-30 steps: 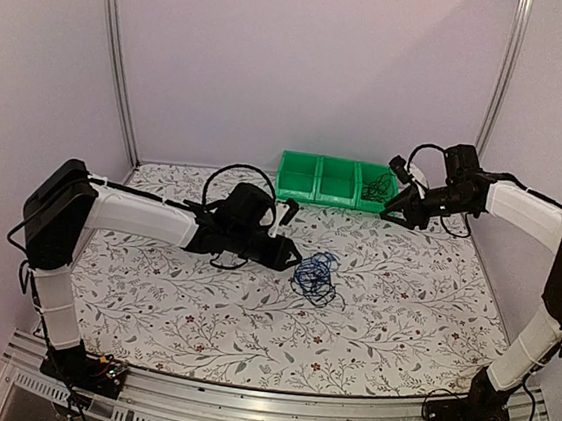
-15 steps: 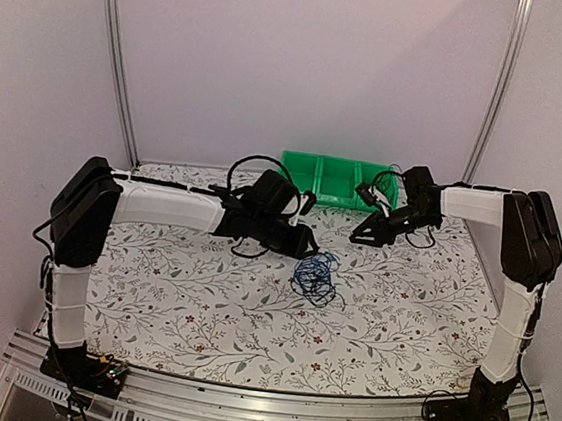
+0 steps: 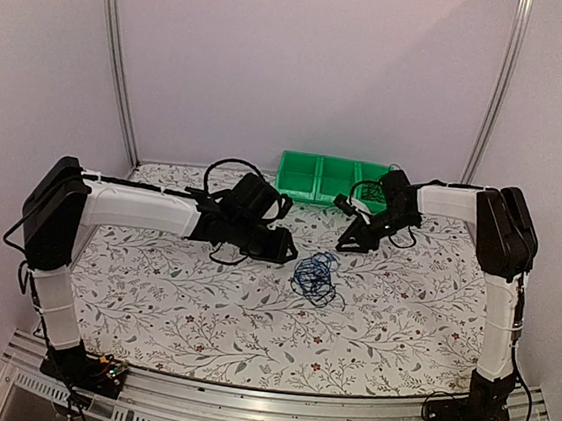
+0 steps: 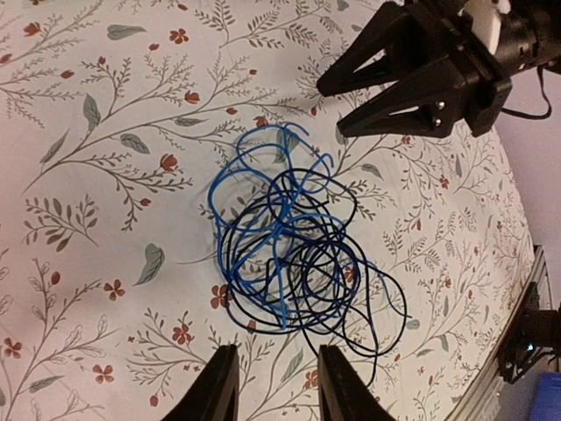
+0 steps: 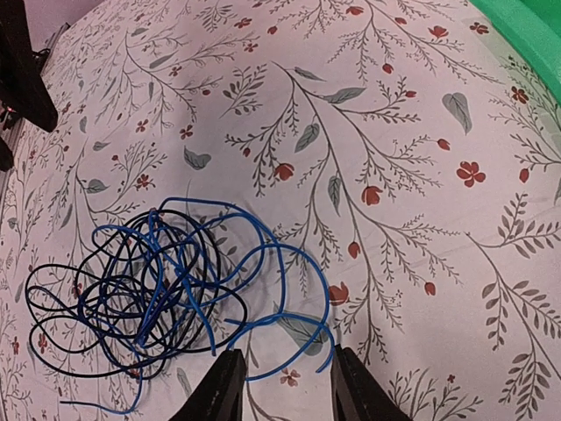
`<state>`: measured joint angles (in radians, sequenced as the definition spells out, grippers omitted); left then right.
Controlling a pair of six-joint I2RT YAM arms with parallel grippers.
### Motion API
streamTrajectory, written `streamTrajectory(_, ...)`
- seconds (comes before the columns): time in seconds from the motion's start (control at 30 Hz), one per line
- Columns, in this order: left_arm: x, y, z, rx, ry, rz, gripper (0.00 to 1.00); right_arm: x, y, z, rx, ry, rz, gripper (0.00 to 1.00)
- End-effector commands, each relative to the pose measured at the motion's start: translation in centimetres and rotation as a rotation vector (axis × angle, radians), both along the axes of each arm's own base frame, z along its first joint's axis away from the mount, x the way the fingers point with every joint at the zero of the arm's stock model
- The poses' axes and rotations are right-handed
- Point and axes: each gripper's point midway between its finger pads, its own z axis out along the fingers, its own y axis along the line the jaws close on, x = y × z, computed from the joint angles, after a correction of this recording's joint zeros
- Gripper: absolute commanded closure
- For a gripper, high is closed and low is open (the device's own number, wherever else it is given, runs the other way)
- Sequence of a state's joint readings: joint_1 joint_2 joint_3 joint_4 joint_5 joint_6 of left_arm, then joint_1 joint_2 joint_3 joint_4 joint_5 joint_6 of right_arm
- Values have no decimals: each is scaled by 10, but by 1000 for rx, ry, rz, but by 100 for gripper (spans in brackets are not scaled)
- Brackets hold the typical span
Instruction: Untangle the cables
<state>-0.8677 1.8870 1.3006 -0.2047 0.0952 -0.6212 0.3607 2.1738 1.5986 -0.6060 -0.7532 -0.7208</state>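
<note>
The cables [image 3: 314,277] lie in a small loose tangle of thin blue and black wire on the flowered table. In the left wrist view the cables [image 4: 289,254] sit just ahead of my left gripper [image 4: 276,368], which is open with nothing between its fingers. My left gripper [image 3: 285,249] hangs just left of the tangle. My right gripper [image 3: 346,244] hovers at the tangle's far right side, also open and empty. From the right wrist, the cables [image 5: 149,289] lie ahead and left of my right gripper [image 5: 280,373], an outer blue loop [image 5: 302,289] reaching close to its fingertips. The right gripper [image 4: 330,110] points at the tangle's far edge.
A green three-compartment bin [image 3: 329,179] stands at the back of the table behind the right arm; its corner [image 5: 526,26] shows in the right wrist view. The flowered tablecloth [image 3: 201,303] covers the table. White walls and metal posts enclose the space.
The right arm has swung from near the green bin down and left to the tangle's edge. The left gripper shifted slightly but stays beside the tangle. The cables have not moved.
</note>
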Motion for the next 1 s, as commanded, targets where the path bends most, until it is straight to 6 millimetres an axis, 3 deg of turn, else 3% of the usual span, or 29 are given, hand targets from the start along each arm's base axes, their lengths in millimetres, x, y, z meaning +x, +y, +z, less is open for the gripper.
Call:
streamTrajectory(0.0,-2,11,11,-7,-8,45,66,-7,5,-17,-34,28,55,64)
streamTrajectory(0.37,-11,14,2,6,13,56,66,-24,6,-7,-17,10,136,62)
streamTrajectory(0.5,-12,13,1,8,11,52,66,-14,13,-1,-8,-11,121,61)
streamTrajectory(0.97,-12,12,-2,20,12,43,66,-19,21,-13,3,48,135,67)
